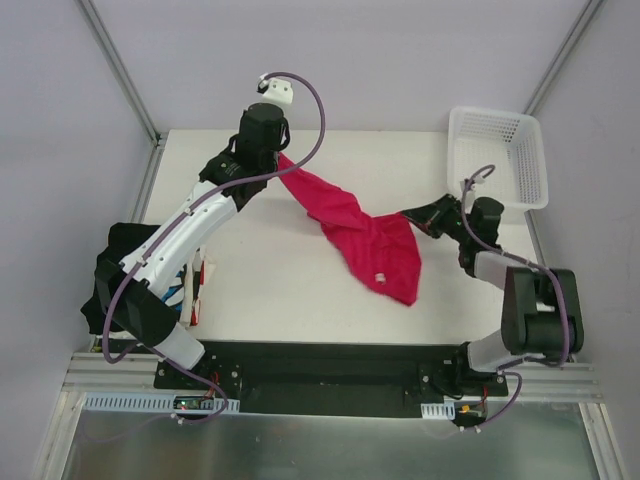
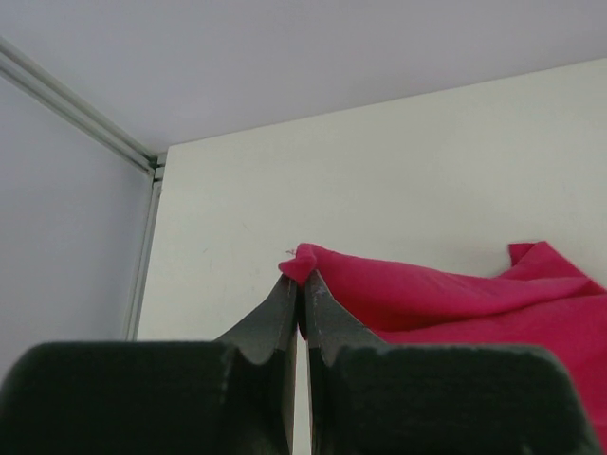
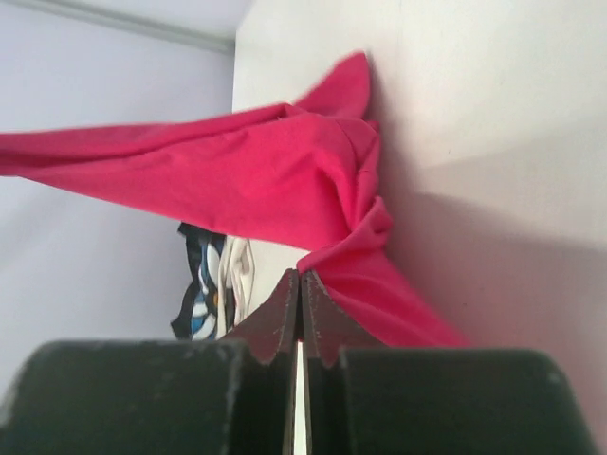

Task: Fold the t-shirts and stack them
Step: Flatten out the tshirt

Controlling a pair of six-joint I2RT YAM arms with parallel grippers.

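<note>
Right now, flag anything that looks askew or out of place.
The crimson t-shirt stretches twisted and bunched between the left gripper and right gripper, not spread flat. The other t-shirts lie crumpled at the left edge of the table.

Left arm (image 1: 190,228) outstretched, left fingers (image 2: 273,320) closed; right arm (image 1: 525,300) bent, right fingers (image 3: 275,320) closed

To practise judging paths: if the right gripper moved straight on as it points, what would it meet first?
The pink t-shirt: the right gripper is shut on its edge, with bunched cloth directly ahead. Beyond, probably the shirt pile, though depth is unclear.
</note>
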